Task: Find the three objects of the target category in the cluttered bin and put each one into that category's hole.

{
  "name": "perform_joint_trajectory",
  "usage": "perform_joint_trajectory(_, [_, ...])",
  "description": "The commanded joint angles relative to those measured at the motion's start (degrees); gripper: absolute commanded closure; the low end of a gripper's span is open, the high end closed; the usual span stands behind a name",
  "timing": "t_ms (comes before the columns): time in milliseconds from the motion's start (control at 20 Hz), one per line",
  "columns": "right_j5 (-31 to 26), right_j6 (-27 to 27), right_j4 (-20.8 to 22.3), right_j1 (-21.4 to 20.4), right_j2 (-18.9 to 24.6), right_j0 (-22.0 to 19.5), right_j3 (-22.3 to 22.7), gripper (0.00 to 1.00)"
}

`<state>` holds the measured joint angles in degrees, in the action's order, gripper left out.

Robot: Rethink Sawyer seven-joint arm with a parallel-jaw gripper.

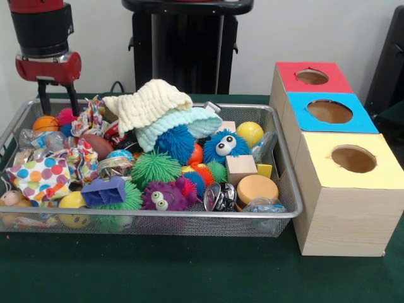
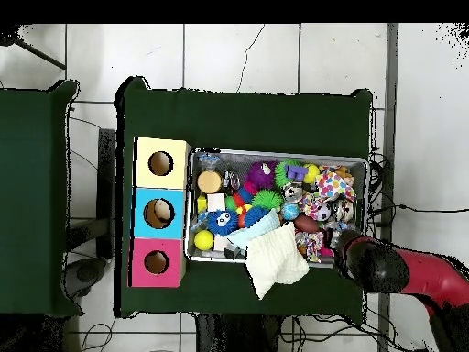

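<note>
My gripper (image 1: pixel 59 111) hangs over the far left corner of the wire bin (image 1: pixel 189 218), its two black fingers (image 1: pixel 43 98) apart with nothing between them. Just below it lie a small orange basketball (image 1: pixel 45 123) and a pink spiky ball (image 1: pixel 66 117). A cream knitted cloth (image 1: pixel 148 104) rests on a pale blue cloth (image 1: pixel 180 123) at the back of the pile. Around them sit a blue fuzzy ball with eyes (image 1: pixel 224 146), a purple one with eyes (image 1: pixel 161 196), a green spiky ball (image 1: pixel 154 167) and a yellow ball (image 1: pixel 250 133). In the overhead view the arm (image 2: pixel 376 264) hides the gripper.
Three wooden boxes stand right of the bin, with red (image 1: pixel 312 77), blue (image 1: pixel 329 112) and yellow (image 1: pixel 353 159) tops, each with a round hole. A polka-dot cloth (image 1: pixel 41 178), a wooden cube (image 1: pixel 240 169), an orange disc (image 1: pixel 256 188) and a blue block (image 1: pixel 103 191) lie in the bin.
</note>
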<state>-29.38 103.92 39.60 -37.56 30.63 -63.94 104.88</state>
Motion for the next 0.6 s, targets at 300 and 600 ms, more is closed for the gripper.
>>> perform_joint_trajectory(300, [2.70, -0.93, 6.35, 7.43, -2.67, 8.16, -8.00, 0.00])
perform_joint_trajectory(600, [7.10, 2.66, 8.43, 8.99, -5.85, 10.77, -8.74, 0.00])
